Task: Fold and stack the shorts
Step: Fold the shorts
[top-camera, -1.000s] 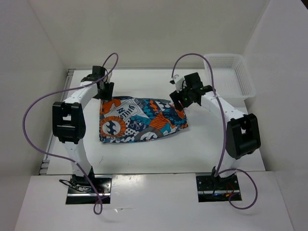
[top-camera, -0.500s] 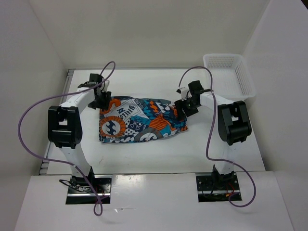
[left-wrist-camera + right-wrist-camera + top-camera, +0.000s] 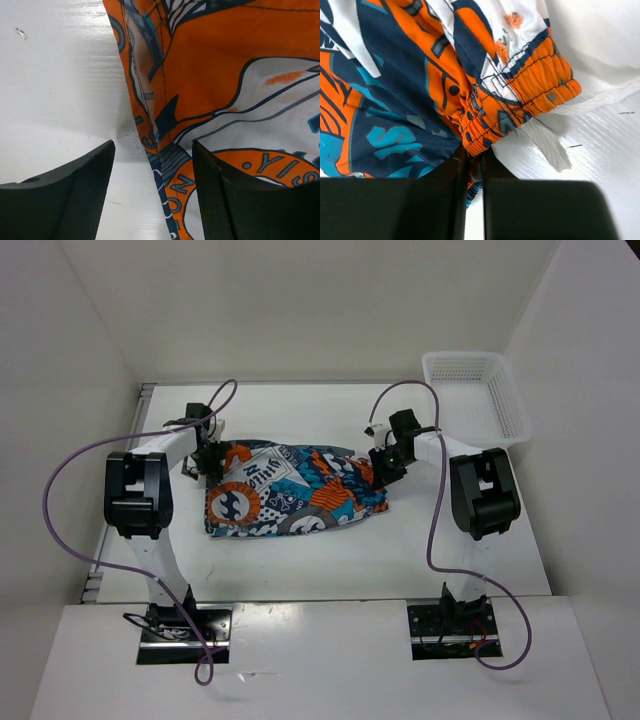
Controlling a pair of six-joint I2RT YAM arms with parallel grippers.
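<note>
**Shorts flat on table: right tool pinching waistband, left tool open at hem**

Top external view: The shorts (image 3: 295,490) lie spread mid-table (image 3: 300,565), roughly flat, long axis left to right. The left tool (image 3: 208,458) is down at their far-left corner and the right tool (image 3: 385,468) at their far-right corner. A white mesh basket (image 3: 470,357) sits at the far right, well apart from the cloth. No fold is made yet, as far as this view shows.

Left wrist view: The left tool (image 3: 152,150) is released, jaws wide. They straddle the stitched edge of the shorts (image 3: 225,75), with one finger (image 3: 75,190) over bare table (image 3: 55,75) and the other finger (image 3: 235,200) over the print. Nothing is gripped.

Right wrist view: The right tool (image 3: 474,165) is clenched, jaws nearly together, with the gathered elastic waistband of the shorts (image 3: 420,75) nipped between them. A white cord (image 3: 547,142) trails loose on the table just beside the pinch.

Handling, as a judgement: thin, light, limp fabric with no stiffness, so it will drape and sag from any single pinch.
- The doubled edges (hem, waistband) are the best places to take hold, being thicker and less prone to slip.
- The left tool looks placed for a matching corner pinch.
- The two corners should lift together to carry a straight fold line.
- Risks are catching only the top layer, or snagging the cord.
</note>
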